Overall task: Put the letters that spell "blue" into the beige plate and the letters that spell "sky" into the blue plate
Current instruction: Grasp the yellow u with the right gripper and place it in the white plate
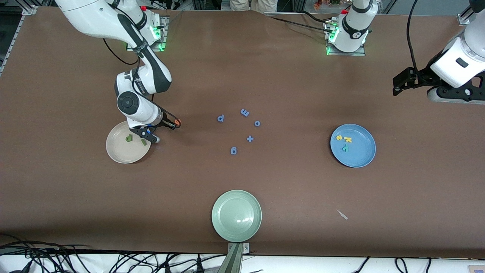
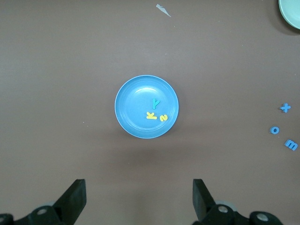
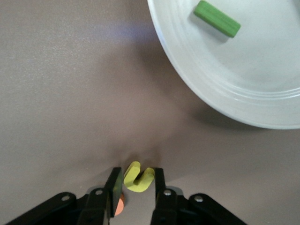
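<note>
The right gripper (image 3: 136,180) is closing on the yellow u (image 3: 138,178) on the table just beside the beige plate (image 1: 118,151), presumably for transfer into it; the green b (image 1: 129,138) and green l (image 3: 217,18) already lie in that plate. The orange e (image 3: 120,205) is seen against one finger. The left gripper (image 2: 139,199) is held wide and waiting above the blue plate (image 2: 136,98), where s, k and y (image 2: 154,103) lie.

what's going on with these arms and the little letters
The right gripper is closing on the yellow u on the table beside the beige plate, which already holds the green b and l. The blue plate holds s, k and y. The left gripper waits open above the blue plate.
</note>
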You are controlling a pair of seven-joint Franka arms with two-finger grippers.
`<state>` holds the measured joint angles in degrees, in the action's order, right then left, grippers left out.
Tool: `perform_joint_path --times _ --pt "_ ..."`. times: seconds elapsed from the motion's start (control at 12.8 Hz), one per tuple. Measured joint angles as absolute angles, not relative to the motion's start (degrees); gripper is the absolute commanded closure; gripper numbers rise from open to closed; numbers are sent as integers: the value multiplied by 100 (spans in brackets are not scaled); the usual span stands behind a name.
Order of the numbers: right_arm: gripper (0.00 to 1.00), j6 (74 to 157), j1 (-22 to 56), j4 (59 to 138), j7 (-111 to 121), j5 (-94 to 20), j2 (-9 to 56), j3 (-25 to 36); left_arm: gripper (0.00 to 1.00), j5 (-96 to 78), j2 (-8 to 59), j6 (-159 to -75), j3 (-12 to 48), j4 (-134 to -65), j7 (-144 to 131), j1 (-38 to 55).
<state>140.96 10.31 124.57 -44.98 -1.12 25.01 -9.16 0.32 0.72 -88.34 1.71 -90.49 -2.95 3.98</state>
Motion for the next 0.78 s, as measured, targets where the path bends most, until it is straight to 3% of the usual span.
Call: perform_joint_path --times 0.39,0.55,0.78 --pt "49 14305 1031 12513 -4498 -112 2564 -916 0 32 72 -8820 170 -9047 -295 397" --pt "59 14313 1032 12513 -4498 -112 2563 -917 0 33 72 -8807 156 -9045 -295 382" --pt "86 14349 1033 12512 -4497 -112 2550 -930 0 33 72 -8792 131 -9044 -291 332"
